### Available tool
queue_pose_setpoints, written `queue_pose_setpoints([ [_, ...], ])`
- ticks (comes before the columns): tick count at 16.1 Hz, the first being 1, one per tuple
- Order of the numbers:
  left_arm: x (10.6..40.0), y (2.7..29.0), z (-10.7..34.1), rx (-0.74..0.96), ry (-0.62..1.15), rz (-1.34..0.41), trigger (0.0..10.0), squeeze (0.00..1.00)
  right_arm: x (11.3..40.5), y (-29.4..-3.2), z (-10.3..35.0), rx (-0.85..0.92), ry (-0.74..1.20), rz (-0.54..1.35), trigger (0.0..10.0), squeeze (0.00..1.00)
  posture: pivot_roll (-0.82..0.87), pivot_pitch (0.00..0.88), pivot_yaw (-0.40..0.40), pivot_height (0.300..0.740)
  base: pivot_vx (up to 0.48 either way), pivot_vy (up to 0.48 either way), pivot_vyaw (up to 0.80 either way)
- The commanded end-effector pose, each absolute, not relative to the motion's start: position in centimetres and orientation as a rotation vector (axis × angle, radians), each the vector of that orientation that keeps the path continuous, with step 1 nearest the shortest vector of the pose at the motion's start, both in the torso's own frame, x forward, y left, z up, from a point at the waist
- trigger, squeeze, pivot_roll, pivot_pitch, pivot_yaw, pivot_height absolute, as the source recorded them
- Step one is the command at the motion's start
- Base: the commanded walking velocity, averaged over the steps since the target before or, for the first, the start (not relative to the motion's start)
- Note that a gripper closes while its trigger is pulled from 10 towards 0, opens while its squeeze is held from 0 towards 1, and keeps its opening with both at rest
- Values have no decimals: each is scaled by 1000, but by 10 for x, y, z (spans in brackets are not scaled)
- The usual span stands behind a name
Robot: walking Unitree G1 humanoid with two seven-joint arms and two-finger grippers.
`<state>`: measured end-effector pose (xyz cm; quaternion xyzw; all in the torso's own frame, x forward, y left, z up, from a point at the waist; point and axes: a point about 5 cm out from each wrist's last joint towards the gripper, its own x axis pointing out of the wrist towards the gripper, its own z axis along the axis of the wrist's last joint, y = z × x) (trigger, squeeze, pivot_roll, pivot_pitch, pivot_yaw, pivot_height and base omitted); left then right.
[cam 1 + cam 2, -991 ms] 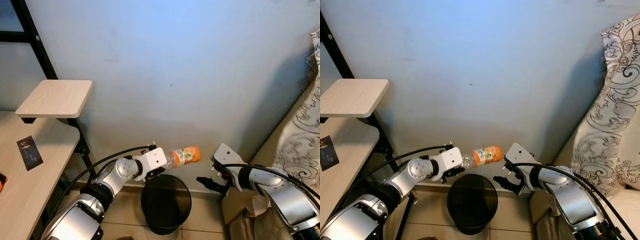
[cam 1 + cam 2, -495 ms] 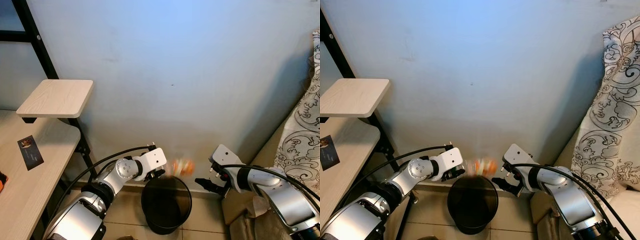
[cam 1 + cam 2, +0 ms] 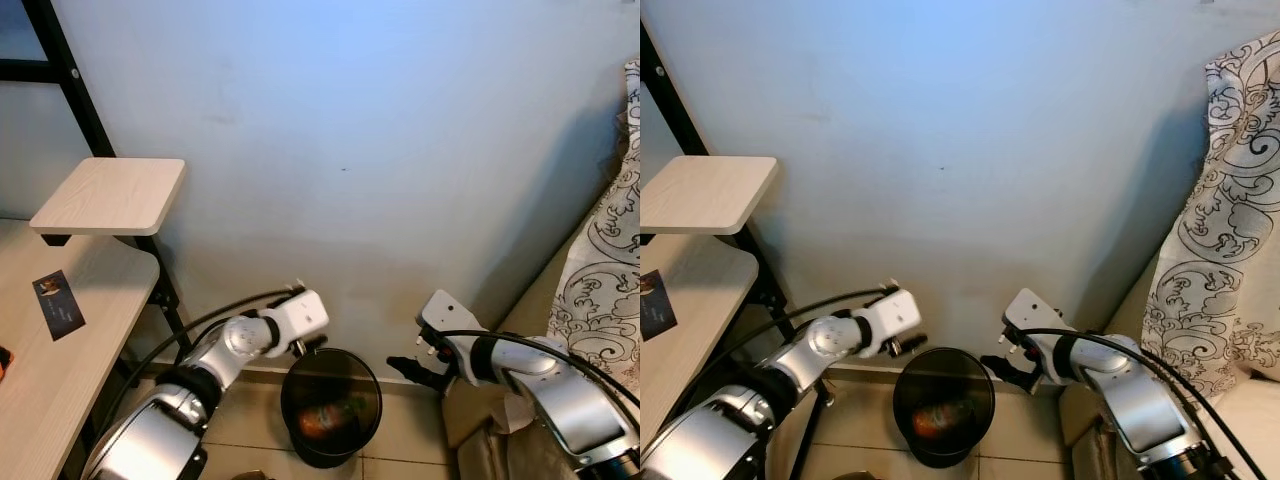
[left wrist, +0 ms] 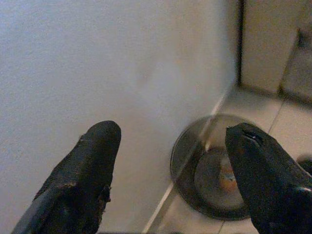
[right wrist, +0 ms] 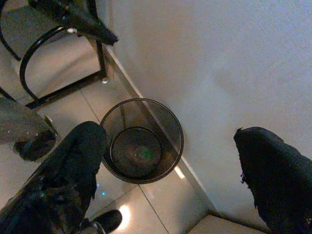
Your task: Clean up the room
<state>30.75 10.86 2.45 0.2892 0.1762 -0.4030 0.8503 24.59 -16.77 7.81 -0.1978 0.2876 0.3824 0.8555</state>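
An orange-labelled plastic bottle (image 3: 318, 421) lies at the bottom of the black mesh waste bin (image 3: 374, 425), which stands on the tiled floor against the wall. My left gripper (image 3: 306, 346) hovers open just above the bin's left rim, holding nothing. My right gripper (image 3: 404, 367) hangs open to the right of the bin, also with nothing in it. In the left wrist view the bin (image 4: 174, 168) shows below the spread fingers, with the bottle (image 4: 226, 179) inside. The right wrist view looks down into the bin (image 5: 181, 142) between its two fingers.
A light wooden desk (image 3: 70, 390) with a raised shelf (image 3: 110, 195) on a black frame (image 3: 68, 85) stands at my left; a dark card (image 3: 58, 305) lies on it. A sofa with a patterned cushion (image 3: 605, 285) fills the right. The blue-grey wall (image 3: 350, 150) is close ahead.
My left gripper has opened and let go of the bottle, which fell from beside the gripper into the bin. The right arm has barely moved.
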Motion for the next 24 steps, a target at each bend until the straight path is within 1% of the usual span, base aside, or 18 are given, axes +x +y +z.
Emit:
queue_pose_setpoints([
  [1,312,114,34,475,332,-783,10000,0,242,-166,75,-394,603,772,10000,0,-24,0,-10,740,0,0,0],
  [3,313,125,48,347,273,-715,10000,0,240,-162,68,-354,599,714,10000,0,-3,0,-3,740,0,0,0],
  [6,302,142,72,246,209,-641,10000,0,242,-156,65,-274,555,598,10000,0,-3,0,23,740,0,0,0],
  [7,294,149,80,202,183,-587,10000,0,245,-157,66,-224,507,486,10000,0,-20,0,56,740,0,0,0],
  [8,281,154,85,191,182,-529,10000,0,250,-162,66,-139,459,320,10000,0,-17,0,64,740,0,0,0],
  [10,271,157,85,199,202,-479,10000,0,253,-167,65,-45,433,196,10000,0,-17,0,72,740,0,0,0],
  [12,269,161,83,166,224,-365,10000,0,255,-181,68,17,388,-27,10000,0,-19,0,73,740,0,0,0],
  [13,271,163,84,144,223,-293,10000,0,260,-178,69,25,392,-33,10000,0,-9,0,68,740,0,0,0],
  [14,268,165,86,133,218,-248,10000,0,266,-166,77,63,338,34,10000,0,1,0,60,740,0,0,0],
  [15,261,170,89,151,218,-210,10000,0,269,-157,84,78,283,72,10000,0,35,0,28,740,0,0,0],
  [16,259,175,92,153,189,-149,10000,0,269,-153,82,88,295,78,10000,0,49,0,14,740,0,0,0],
  [17,263,177,97,133,146,-108,10000,0,270,-149,80,99,311,82,10000,0,45,0,20,740,0,0,0],
  [19,274,172,107,77,87,-103,10000,0,277,-147,82,87,298,78,10000,0,33,0,33,740,0,0,-234],
  [20,275,172,107,68,79,-100,10000,0,280,-148,83,97,289,59,10000,0,32,0,34,740,0,0,-519],
  [22,274,178,104,26,90,-33,10000,0,282,-145,85,94,285,73,10000,0,45,0,17,740,0,0,-763],
  [24,277,177,107,27,80,-41,10000,0,281,-141,82,85,301,97,10000,0,48,0,16,740,0,0,-800],
])
